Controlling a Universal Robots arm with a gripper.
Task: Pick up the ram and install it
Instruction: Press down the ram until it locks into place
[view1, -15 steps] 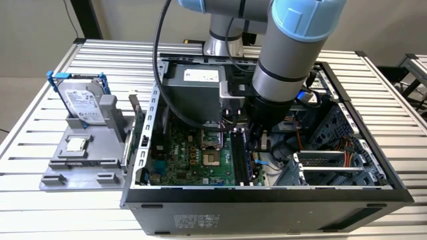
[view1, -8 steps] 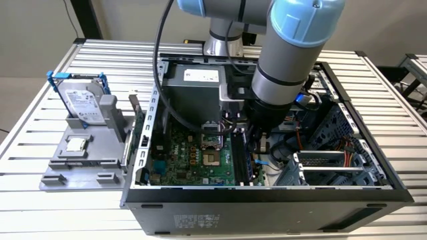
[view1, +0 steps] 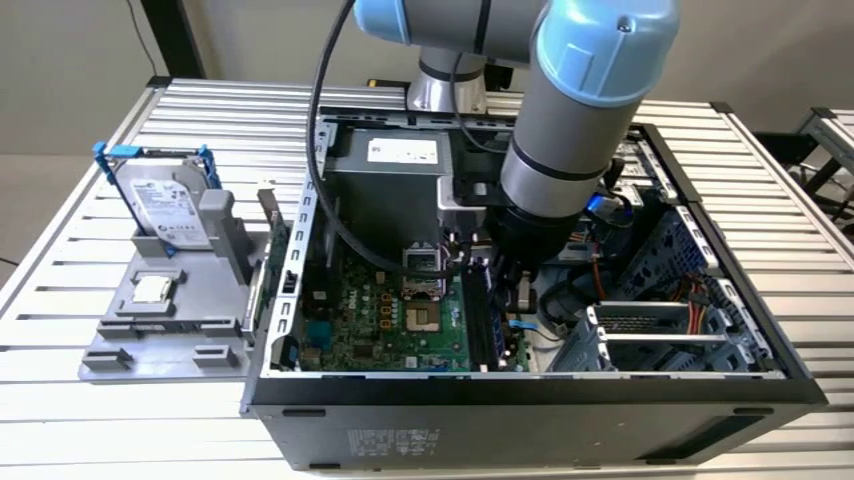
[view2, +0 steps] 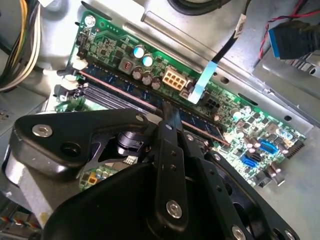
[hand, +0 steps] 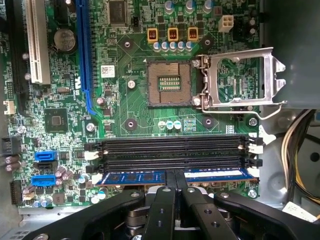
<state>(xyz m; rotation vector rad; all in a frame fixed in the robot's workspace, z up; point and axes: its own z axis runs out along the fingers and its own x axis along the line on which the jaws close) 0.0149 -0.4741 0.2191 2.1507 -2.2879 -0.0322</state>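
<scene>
I had the gripper (hand: 176, 177) pinched shut on the ram (hand: 131, 177), mid-stick, w/ the ram sitting in the slot nearest the gripper, beside the empty CPU socket (hand: 167, 83). Imo best done keeping it square to the slot, pressing evenly so both end clips (hand: 254, 173) latch.

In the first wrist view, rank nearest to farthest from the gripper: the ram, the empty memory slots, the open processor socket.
1. The ram, at the gripper.
2. The empty memory slots, just beyond the ram.
3. The open processor socket, farthest, beyond the slots.
</scene>
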